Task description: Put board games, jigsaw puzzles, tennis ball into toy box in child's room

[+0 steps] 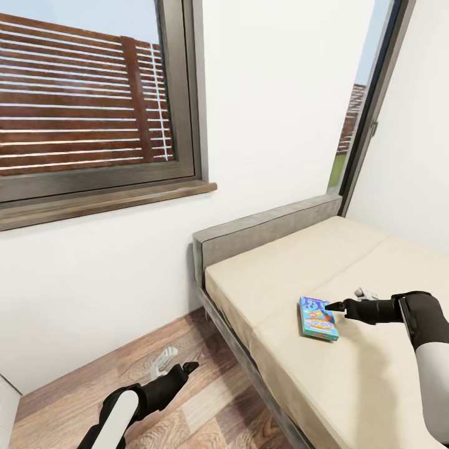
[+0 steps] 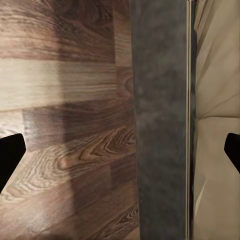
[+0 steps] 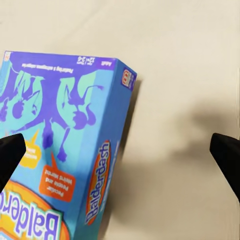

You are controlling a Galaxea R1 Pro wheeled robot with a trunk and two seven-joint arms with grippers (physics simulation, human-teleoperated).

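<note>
Reaching for teal-blue board game (image 1: pixel 318 318) flat on bed (image 1: pixel 374 374) | right gripper (image 1: pixel 340 305) wide open, empty, just right of box | long axis runs near-far | left gripper (image 1: pixel 187 366) open, empty, over floor (image 1: pixel 75 399), farther arm

Right arm (image 1: pixel 430 349): glossy black upper segment and wrist, white forearm shell at 5 o'clock. Left arm (image 1: pixel 118 415): white shell, black joints, at 7 o'clock. Each hand, right hand (image 1: pixel 337 306) and left hand (image 1: pixel 181 368), ends in matte black tapered fingers (image 3: pixel 10 155).
</note>
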